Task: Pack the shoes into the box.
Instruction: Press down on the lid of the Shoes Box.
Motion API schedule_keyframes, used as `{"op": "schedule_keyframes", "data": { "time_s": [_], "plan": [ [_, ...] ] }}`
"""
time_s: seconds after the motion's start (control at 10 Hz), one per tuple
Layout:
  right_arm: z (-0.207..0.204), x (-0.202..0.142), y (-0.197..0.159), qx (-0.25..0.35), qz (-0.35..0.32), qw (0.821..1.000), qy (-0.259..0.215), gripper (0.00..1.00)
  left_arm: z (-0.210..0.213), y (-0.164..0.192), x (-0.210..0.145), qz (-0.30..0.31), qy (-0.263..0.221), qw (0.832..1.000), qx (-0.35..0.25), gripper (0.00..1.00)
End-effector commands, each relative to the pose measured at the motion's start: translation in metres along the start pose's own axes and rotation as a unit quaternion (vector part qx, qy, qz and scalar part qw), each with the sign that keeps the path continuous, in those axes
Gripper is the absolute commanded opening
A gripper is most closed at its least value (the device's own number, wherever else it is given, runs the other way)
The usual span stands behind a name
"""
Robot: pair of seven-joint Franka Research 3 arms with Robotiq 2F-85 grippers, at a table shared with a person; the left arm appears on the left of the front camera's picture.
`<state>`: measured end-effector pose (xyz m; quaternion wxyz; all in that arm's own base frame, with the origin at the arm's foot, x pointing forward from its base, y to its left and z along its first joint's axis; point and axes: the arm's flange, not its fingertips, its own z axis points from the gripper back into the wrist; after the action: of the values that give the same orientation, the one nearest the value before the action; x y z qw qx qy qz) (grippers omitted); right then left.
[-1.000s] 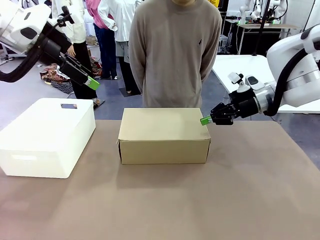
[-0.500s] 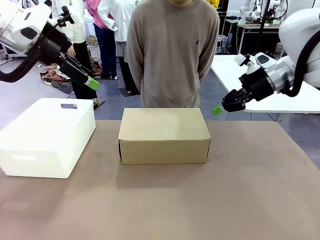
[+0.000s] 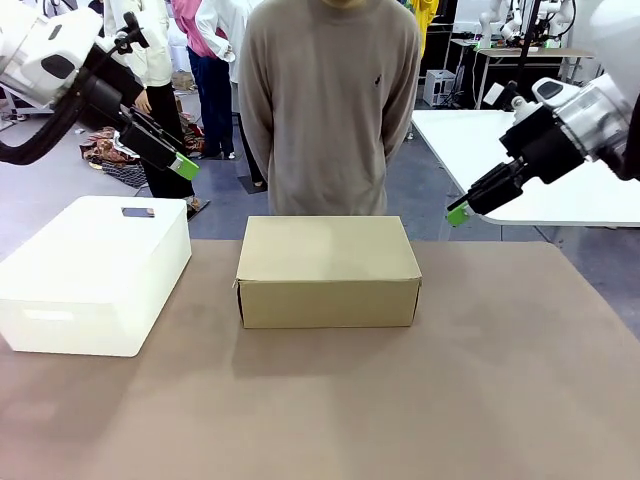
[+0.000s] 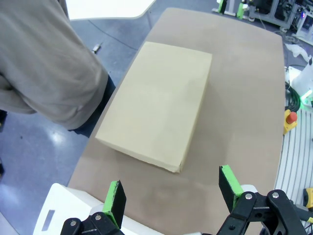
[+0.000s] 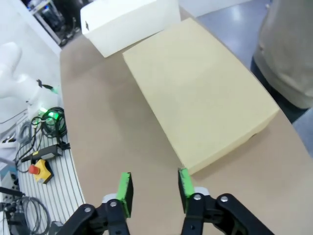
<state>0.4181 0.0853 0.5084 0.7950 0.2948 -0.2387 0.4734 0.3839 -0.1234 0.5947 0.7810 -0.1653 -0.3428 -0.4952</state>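
While the box [image 3: 328, 270] sits closed, the empty, partly open right gripper [image 3: 459, 212] hangs at its two o'clock; the empty left gripper [image 3: 184, 165] gapes wide at ten.

Both arms have glossy white rounded shells ending in black wrist sections. The left gripper [image 3: 186, 166] and right gripper [image 3: 458, 213] are black, with bright green pads on slim fingers [image 4: 116, 195]. Silver screws dot the black knuckle joints. The person [image 3: 325, 100] wears a grey-beige sweater with a small dark chest emblem.
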Motion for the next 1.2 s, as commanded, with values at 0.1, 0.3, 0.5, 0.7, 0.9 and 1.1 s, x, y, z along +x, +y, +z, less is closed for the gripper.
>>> {"op": "schedule_keyframes", "data": {
  "time_s": [0.1, 0.3, 0.5, 0.7, 0.9, 1.1],
  "plan": [
    [0.004, 0.004, 0.030, -0.050, -0.029, 0.998, 0.023, 1.00, 0.000, 0.001, 0.000, 0.000, -0.009, 1.000, -0.008, 1.00],
    [0.009, 0.005, 0.044, -0.069, -0.031, 0.997, 0.031, 1.00, 0.000, 0.001, 0.000, 0.000, -0.009, 1.000, -0.008, 1.00],
    [0.013, 0.004, 0.053, -0.076, -0.034, 0.996, 0.037, 1.00, 0.000, 0.001, 0.000, 0.000, -0.009, 1.000, -0.008, 1.00],
    [0.015, 0.005, 0.053, -0.076, -0.039, 0.995, 0.046, 1.00, 0.000, 0.001, 0.000, 0.000, -0.009, 1.000, -0.008, 1.00],
    [0.014, 0.006, 0.054, -0.085, -0.024, 0.995, 0.046, 1.00, 0.002, -0.005, 0.004, -0.010, 0.008, 1.000, -0.002, 1.00],
    [0.015, 0.005, 0.051, -0.067, -0.025, 0.997, 0.042, 1.00, 0.005, -0.012, 0.014, -0.014, 0.029, 0.999, -0.008, 1.00]
  ]
}}
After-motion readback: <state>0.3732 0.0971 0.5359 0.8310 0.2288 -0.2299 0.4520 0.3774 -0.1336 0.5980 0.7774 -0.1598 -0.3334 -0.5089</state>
